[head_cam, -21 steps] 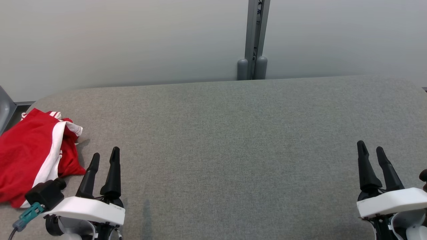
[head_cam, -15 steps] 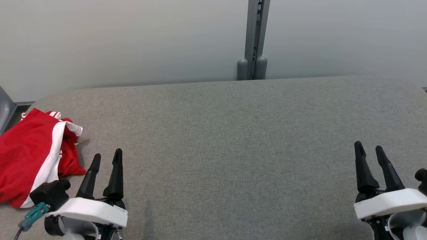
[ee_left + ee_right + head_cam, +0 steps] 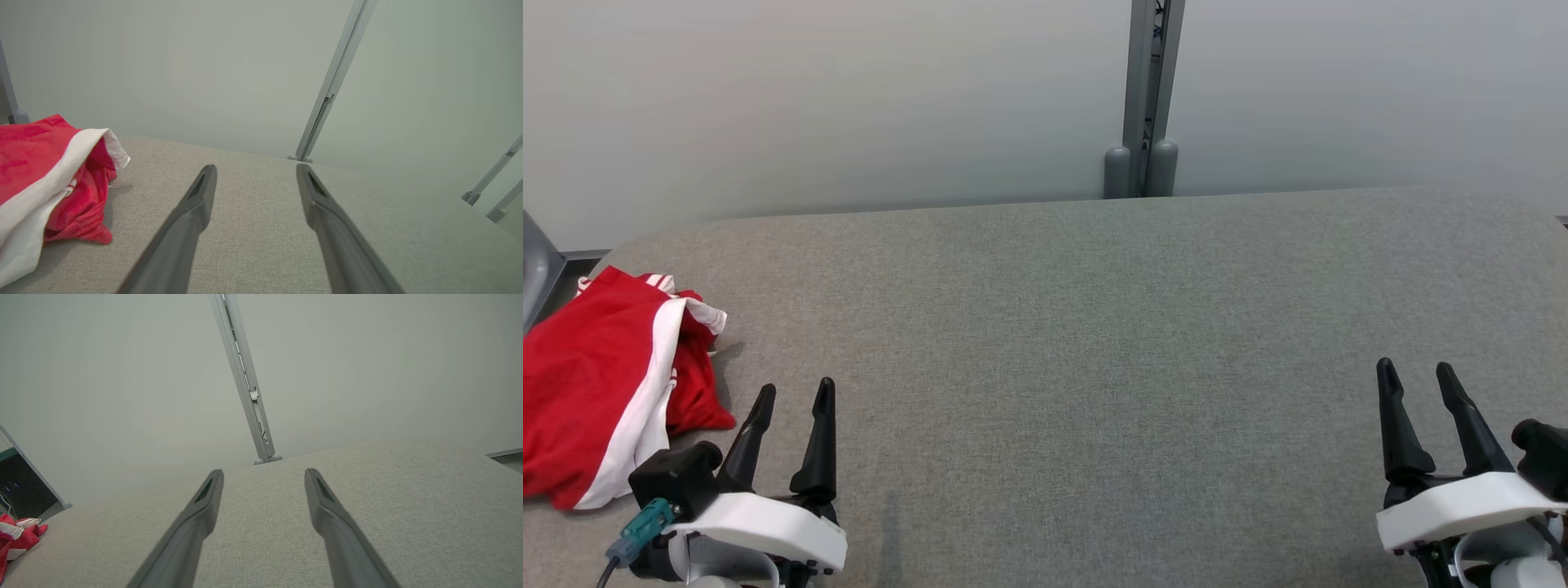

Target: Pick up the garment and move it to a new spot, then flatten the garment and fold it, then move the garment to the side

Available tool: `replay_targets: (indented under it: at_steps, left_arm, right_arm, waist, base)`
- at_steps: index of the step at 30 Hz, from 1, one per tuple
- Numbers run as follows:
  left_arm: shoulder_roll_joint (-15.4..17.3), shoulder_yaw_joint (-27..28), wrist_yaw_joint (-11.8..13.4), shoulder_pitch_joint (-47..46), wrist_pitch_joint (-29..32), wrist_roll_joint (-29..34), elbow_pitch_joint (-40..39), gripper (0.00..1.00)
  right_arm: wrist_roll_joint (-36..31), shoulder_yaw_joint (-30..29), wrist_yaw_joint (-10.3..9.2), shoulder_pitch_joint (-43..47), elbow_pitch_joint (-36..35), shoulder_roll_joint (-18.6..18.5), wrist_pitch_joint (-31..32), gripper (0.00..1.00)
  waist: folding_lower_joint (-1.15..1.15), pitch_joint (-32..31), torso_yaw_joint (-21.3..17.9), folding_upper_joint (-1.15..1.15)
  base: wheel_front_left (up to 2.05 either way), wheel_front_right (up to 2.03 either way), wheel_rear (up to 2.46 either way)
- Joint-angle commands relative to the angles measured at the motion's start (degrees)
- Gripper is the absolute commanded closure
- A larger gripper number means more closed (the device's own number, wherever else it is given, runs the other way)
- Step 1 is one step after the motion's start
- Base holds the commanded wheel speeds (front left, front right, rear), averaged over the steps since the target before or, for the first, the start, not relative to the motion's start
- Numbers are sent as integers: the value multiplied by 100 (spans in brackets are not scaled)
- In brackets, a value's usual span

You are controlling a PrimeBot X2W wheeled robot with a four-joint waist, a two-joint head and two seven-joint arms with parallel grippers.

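Garment [image 3: 596, 400]: red with a white band, crumpled in a heap at the left end of the grey table [image 3: 1094, 327], close to its left edge.

My left gripper [image 3: 796, 386] is just to the right of the heap, near it but apart. A strip of bare grey surface shows between the nearest red fold and my left finger. The fingers are spread wide with nothing between them, tips pointing toward the far wall. In the left wrist view the garment lies left of the fingers, with the white band running across the heap.

My right gripper [image 3: 1413, 366] is at the table's right end, well apart from the garment. Its jaws are equally wide and empty, over bare surface. In the right wrist view the garment is a small red patch at the lower left.

Neither gripper's fingertips touch the table.
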Motion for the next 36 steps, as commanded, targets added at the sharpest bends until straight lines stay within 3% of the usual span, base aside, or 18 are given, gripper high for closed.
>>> replay_targets:
  at_steps: [1,18,36]
  left_arm:
    - [68,-16,37,-111,-58,184,-17,0]
    - [45,-6,62,-129,-285,847,330,0]
    - [-25,68,-2,-143,-485,1469,583,0]
  right_arm:
    - [-183,10,22,-1,-8,-54,-74,0]
    - [-893,-38,24,68,139,27,-304,0]
    - [-1137,-46,20,135,275,119,-501,0]
  waist:
    - [0,-2,4,0]
    - [0,-21,36,0]
    - [0,-8,53,0]
  base:
    - [0,0,0]
    - [0,0,0]
    - [0,0,0]
